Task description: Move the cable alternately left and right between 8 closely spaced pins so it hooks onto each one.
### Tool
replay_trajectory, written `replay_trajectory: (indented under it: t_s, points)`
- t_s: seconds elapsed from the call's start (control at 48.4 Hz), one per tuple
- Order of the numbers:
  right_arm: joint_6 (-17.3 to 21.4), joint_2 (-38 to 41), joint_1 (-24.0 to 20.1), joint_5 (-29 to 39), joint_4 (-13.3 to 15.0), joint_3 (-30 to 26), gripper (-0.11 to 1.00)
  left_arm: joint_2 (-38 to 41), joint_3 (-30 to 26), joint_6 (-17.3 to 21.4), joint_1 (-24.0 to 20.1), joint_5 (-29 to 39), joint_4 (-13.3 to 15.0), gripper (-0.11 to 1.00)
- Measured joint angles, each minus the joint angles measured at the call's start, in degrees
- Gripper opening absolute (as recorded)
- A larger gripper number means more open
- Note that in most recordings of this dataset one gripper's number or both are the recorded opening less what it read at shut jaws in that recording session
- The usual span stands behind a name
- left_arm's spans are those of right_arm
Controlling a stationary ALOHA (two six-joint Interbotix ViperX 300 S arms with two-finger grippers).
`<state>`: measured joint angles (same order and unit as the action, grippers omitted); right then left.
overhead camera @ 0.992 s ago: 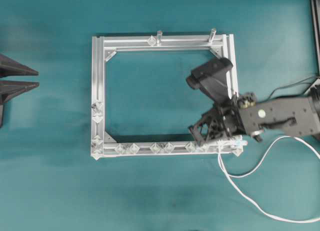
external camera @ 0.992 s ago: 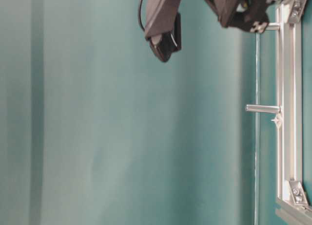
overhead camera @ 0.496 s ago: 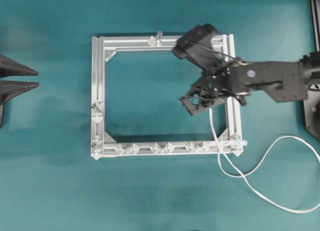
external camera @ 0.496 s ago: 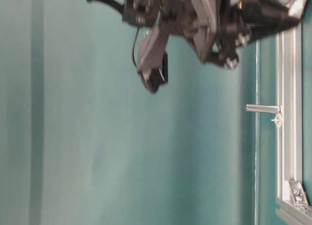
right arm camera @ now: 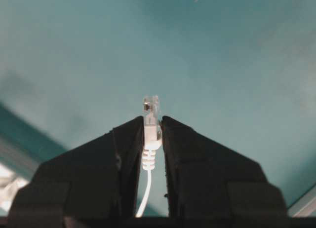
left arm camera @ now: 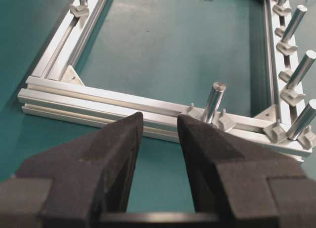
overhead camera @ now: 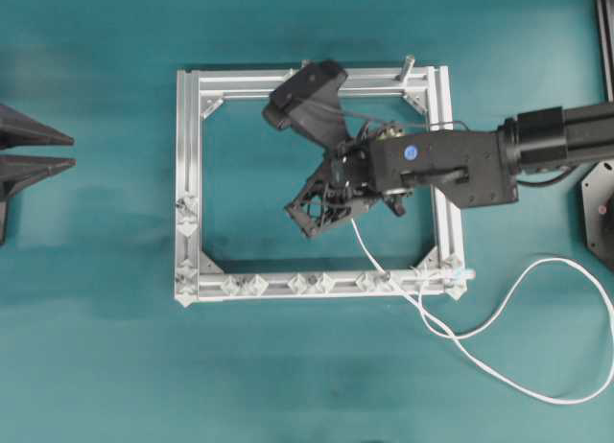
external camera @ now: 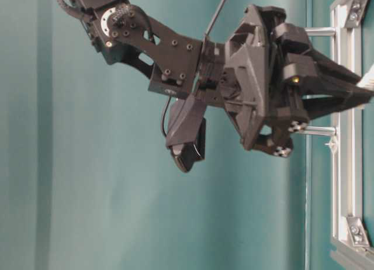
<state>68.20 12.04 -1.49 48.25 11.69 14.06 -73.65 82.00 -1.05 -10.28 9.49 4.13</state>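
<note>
My right claw (right arm camera: 152, 134) is clamped on the clear plug end of the cable (overhead camera: 480, 339), which pokes out between the fingertips. I have it over the open middle of the aluminium frame (overhead camera: 189, 174). From the claw the white cord drops to the frame's bottom rail, crosses it beside the right-hand pins (overhead camera: 309, 283), then loops loosely over the teal tabletop (overhead camera: 96, 366) to the right. My left claw (left arm camera: 159, 134) sits parted, holding nothing, outside the frame's left rail.
</note>
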Motion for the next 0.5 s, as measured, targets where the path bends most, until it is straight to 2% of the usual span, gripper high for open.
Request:
replay_trajectory:
  t_s: [0.165, 0.496]
  points:
    - [2.72, 0.00, -3.16, 1.23, -1.14, -0.09, 0.15, 0.00, 0.00, 0.00, 0.00, 0.00, 0.00, 0.38]
    - [11.07, 0.00, -8.17, 2.90, -1.14, -0.26, 0.15, 0.00, 0.00, 0.09, 0.00, -0.09, 0.00, 0.38]
